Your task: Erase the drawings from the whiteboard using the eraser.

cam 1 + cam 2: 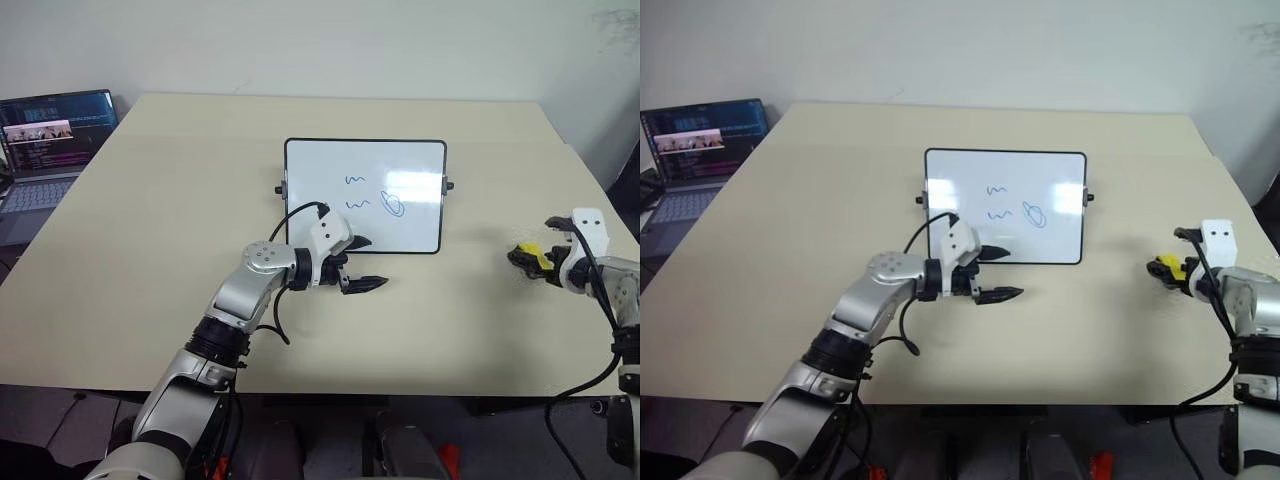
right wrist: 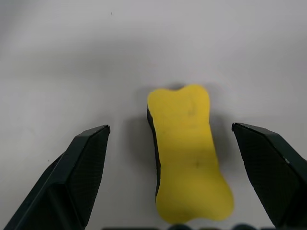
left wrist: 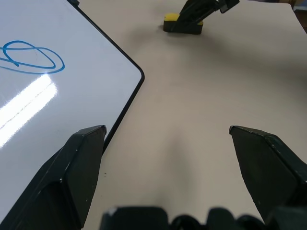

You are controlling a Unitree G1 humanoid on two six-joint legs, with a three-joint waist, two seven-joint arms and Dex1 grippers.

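Head views, left arm: bent across the middle of the tabletop [image 1: 150, 230], forearm angled toward the right edge; left claw [image 1: 362, 264] open, one finger over the whiteboard's lower edge, the other above bare tabletop just in front of it.
Head views, right arm: reaches in at the right edge, wrist tipped downward; right claw [image 1: 527, 257] open, its fingers standing on either side of the eraser [image 1: 539, 260].
Head views, whiteboard [image 1: 420, 160]: stands upright at the centre of the tabletop, long sides parallel to the far edge.
Head views, drawings [image 1: 376, 192]: two blue squiggles stacked left of a looped oval, all intact, near the middle of the board.
Head views, surroundings: an open laptop [image 1: 45, 150] beside the far-left corner, off the tabletop, well apart from both arms.
Left wrist view: left claw's fingers [image 3: 72, 177] spread wide, one over the whiteboard's lower edge; the looped oval in view on the board; the eraser lies far off with the right claw over it.
Right wrist view: yellow eraser lies on the tabletop between the spread fingers [image 2: 76, 172], touching neither, dark underside showing along one edge.
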